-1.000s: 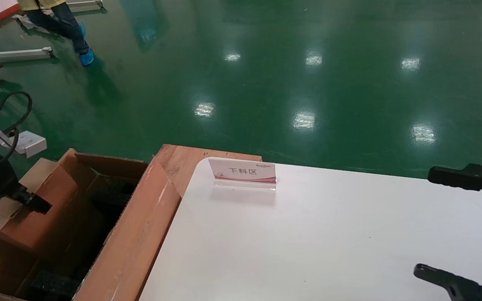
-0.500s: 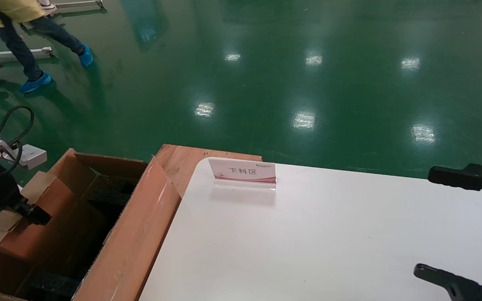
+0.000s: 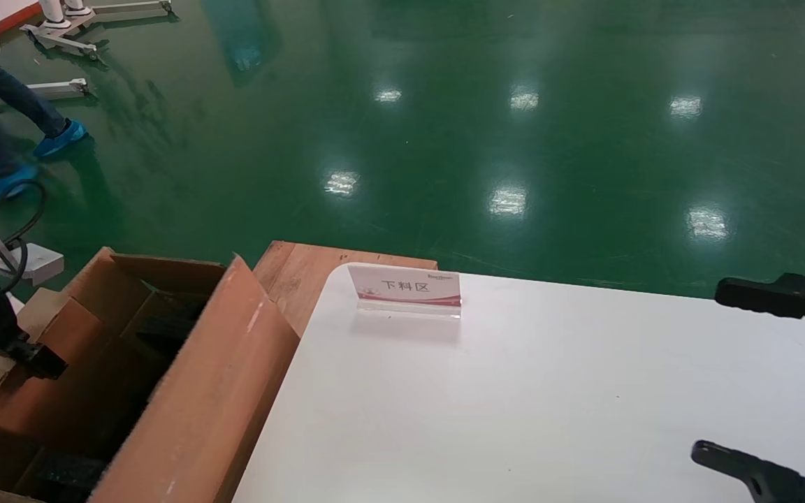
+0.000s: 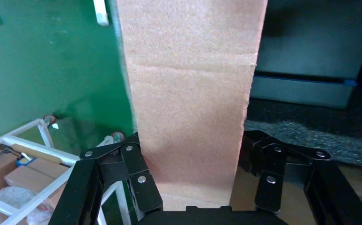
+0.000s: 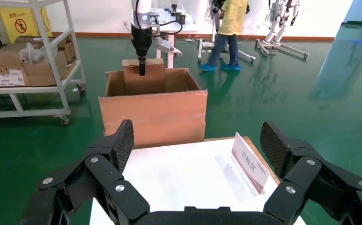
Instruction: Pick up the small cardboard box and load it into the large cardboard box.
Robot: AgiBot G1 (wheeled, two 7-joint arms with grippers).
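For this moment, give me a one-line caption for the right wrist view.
Left gripper lowers the small cardboard box into the large cardboard box.

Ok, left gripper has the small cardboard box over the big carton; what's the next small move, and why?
Probably lower it a little further before releasing. The left gripper is shut on the small cardboard box, which sits partly inside the large cardboard box but, seen from the right wrist, rises above its rim. The right gripper hangs open over the white table, idle.
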